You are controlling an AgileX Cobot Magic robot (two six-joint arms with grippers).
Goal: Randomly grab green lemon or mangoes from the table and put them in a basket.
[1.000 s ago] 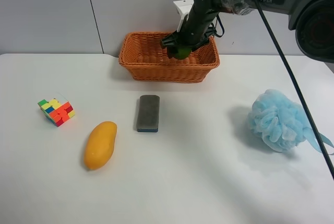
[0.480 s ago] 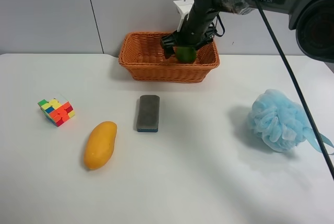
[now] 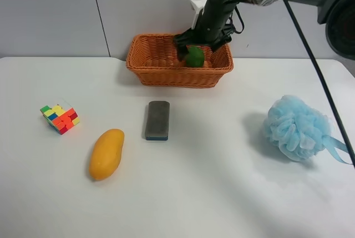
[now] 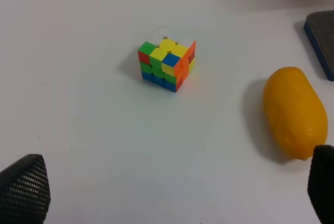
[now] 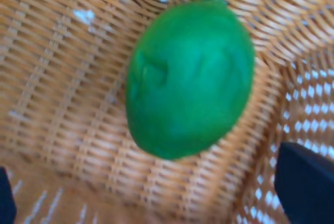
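Note:
The green lemon (image 3: 194, 56) lies inside the orange-brown wicker basket (image 3: 166, 74) near its right end; in the right wrist view the lemon (image 5: 190, 78) rests on the woven floor (image 5: 62, 88). My right gripper (image 3: 198, 42) hovers just above it, open and empty, its dark fingertips (image 5: 308, 182) wide apart. The yellow-orange mango (image 3: 106, 153) lies on the white table (image 3: 211, 193), front left; it also shows in the left wrist view (image 4: 295, 112). My left gripper (image 4: 172, 192) is open and empty above the table, near the mango.
A grey rectangular block (image 3: 158, 120) lies in the middle. A coloured puzzle cube (image 3: 59, 118) sits at the left, also in the left wrist view (image 4: 167, 65). A blue bath pouf (image 3: 297, 128) sits at the right. A wall stands behind the basket.
The right gripper opened and let go of the green lemon, which now rests in the basket. The arm has lifted slightly above it.

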